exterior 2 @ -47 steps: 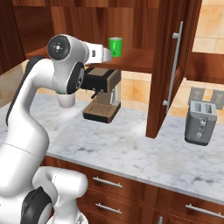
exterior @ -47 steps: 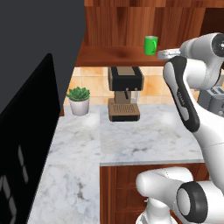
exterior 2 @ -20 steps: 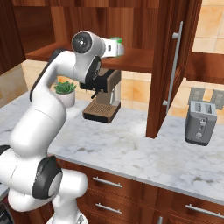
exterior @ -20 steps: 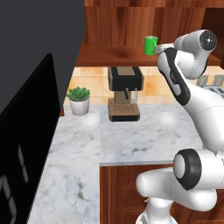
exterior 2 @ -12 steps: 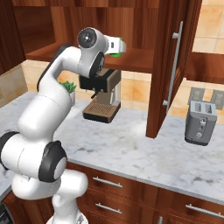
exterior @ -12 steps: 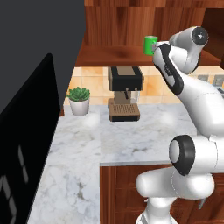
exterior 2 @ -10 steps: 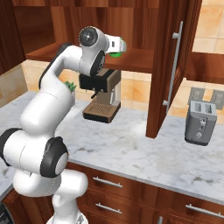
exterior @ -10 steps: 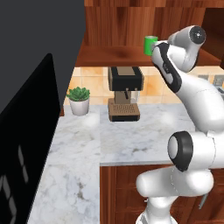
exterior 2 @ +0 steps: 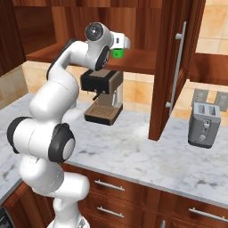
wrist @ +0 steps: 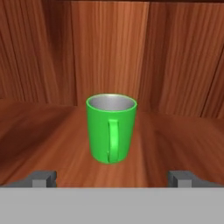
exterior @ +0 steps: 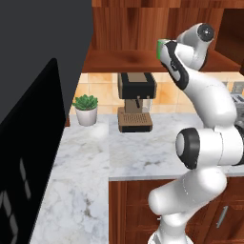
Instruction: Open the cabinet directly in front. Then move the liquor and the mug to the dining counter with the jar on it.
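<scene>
The mug (wrist: 111, 128) stands upright on the cabinet (exterior 2: 133, 60) shelf, in the middle of the hand view, its handle turned to the camera. The gripper (wrist: 111, 177) is spread wide, one tip low at each side, not touching the mug. No writing is readable. The right base view shows the open door (exterior 2: 176, 67), at upper right, and a toaster (exterior 2: 205, 122).

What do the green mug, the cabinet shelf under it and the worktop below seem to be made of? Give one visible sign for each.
Mug: probably glazed ceramic or enamel; smooth, even green outside, pale grey inside.
Cabinet shelf: polished reddish-brown wood; grain streaks run along it.
Worktop: marble or a marble-look stone; white with grey veins and soft sheen.
Since everything is rendered, these are only looks.
</scene>
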You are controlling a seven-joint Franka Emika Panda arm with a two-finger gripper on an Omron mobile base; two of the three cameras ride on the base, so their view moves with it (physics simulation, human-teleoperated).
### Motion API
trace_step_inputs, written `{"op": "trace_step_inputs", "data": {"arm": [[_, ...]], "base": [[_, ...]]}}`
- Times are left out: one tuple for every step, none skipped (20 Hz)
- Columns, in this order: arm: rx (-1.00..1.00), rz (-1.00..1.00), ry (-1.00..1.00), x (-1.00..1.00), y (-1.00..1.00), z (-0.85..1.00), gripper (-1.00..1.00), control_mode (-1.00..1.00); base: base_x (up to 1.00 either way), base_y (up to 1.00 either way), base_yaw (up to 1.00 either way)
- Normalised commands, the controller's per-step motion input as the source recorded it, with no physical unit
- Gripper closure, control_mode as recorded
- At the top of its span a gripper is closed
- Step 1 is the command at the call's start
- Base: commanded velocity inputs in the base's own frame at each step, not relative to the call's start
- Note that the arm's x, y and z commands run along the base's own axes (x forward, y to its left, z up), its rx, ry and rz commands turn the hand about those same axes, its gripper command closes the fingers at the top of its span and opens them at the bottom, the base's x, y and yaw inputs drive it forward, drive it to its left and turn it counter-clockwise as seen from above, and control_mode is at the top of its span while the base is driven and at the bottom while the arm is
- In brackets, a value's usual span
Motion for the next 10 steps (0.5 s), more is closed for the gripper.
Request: {"op": "trace_step_inputs", "data": {"arm": [[0.00, 0.00, 0.02, 0.45, 0.00, 0.00, -1.00, -1.00], [0.00, 0.00, 0.04, 0.35, 0.00, 0.00, -1.00, -1.00], [0.00, 0.00, 0.03, 0.35, -0.05, 0.00, -1.00, -1.00], [0.00, 0.00, 0.02, 0.33, -0.05, 0.00, -1.00, -1.00], [0.00, 0.00, 0.02, 0.37, -0.08, 0.00, -1.00, -1.00], [0.00, 0.00, 0.02, 0.41, -0.03, 0.00, -1.00, -1.00], [0.00, 0.00, 0.00, 0.33, -0.06, 0.00, -1.00, -1.00], [0.00, 0.00, 0.00, 0.31, -0.03, 0.00, -1.00, -1.00], [0.00, 0.00, 0.00, 0.31, 0.00, 0.00, -1.00, -1.00], [0.00, 0.00, 0.00, 0.24, -0.02, -0.01, -1.00, -1.00]], "base": [[0.00, 0.00, 0.00], [0.00, 0.00, 0.00], [0.00, 0.00, 0.00], [0.00, 0.00, 0.00], [0.00, 0.00, 0.00], [0.00, 0.00, 0.00], [0.00, 0.00, 0.00], [0.00, 0.00, 0.00], [0.00, 0.00, 0.00], [0.00, 0.00, 0.00]]}}
